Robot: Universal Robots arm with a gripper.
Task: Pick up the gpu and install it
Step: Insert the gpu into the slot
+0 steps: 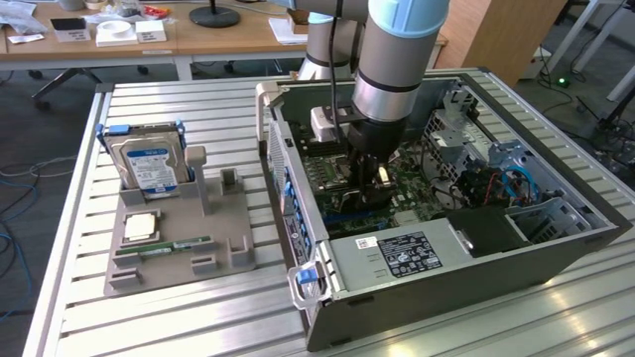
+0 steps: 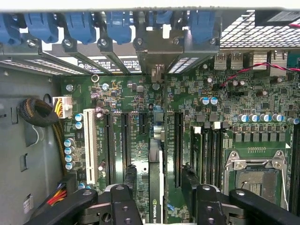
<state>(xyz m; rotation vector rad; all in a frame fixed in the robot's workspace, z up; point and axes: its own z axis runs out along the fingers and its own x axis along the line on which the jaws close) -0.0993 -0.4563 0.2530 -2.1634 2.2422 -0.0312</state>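
Deep inside the open computer case (image 1: 476,275), which lies on its side on a slatted metal table (image 1: 178,327), the arm has its gripper (image 1: 365,190) low over the green motherboard (image 2: 117,93). From the wrist view the gpu (image 2: 155,206) stands on edge directly between the two black fingers (image 2: 127,180). It is a thin dark card with a green strip and a small logo along its upper edge. Its long axis runs parallel to the black expansion slots (image 2: 178,140), from the claw toward the case's rear wall, where a row of blue plastic clips (image 2: 117,23) sits above the silvery slot brackets. The claw is spread wide with a clear gap of board showing on either side of the card, so it has hold of nothing. I judge the card to be resting in its slot, not hanging from the fingers, though I cannot tell how fully it is seated. A white slot (image 2: 90,145) lies off to one side of it and the square metal processor socket (image 2: 255,176) to the other. Well apart from the case, toward the exterior view's left, a grey moulded tray (image 1: 178,279) carries the boxy silver hard drive (image 1: 149,160) upright in its cradle and a narrow green memory stick (image 1: 163,247) lying flat.
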